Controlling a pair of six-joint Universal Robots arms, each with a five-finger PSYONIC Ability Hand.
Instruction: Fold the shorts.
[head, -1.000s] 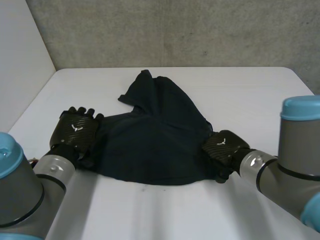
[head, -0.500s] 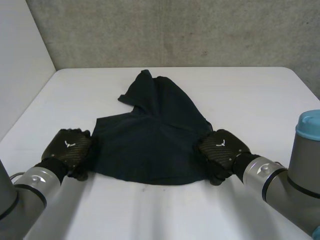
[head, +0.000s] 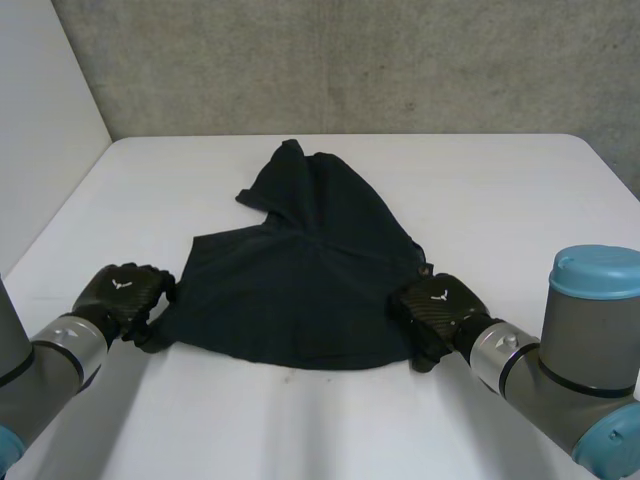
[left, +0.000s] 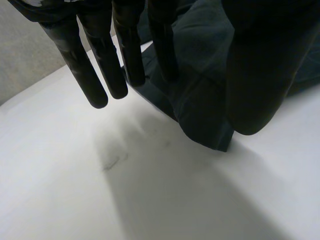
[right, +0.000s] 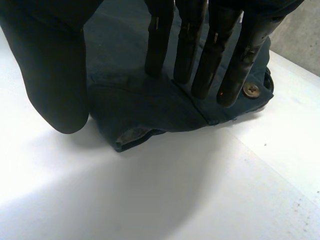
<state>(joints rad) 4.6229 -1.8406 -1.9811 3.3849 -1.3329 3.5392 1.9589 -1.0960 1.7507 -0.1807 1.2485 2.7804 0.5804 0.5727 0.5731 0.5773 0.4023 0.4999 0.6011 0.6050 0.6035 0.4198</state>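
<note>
- Head view: dark shorts (head: 300, 280) lie spread in the middle of the white table (head: 500, 190).
- The left hand (head: 120, 295) is at the near left corner of the shorts. Its fingers (left: 95, 75) hang straight and relaxed and grasp nothing.
- The right hand (head: 437, 310) is at the near right corner. Its straight fingers (right: 190, 55) touch the cloth beside a round button (right: 251, 90), with the thumb apart.
- Each hand's back carries a small white emblem (head: 124, 284), too small to read.

White table (head: 500, 190), rounded far corners. Grey concrete wall (head: 350, 60) behind. White panel (head: 40, 120) at left. Even light.
</note>
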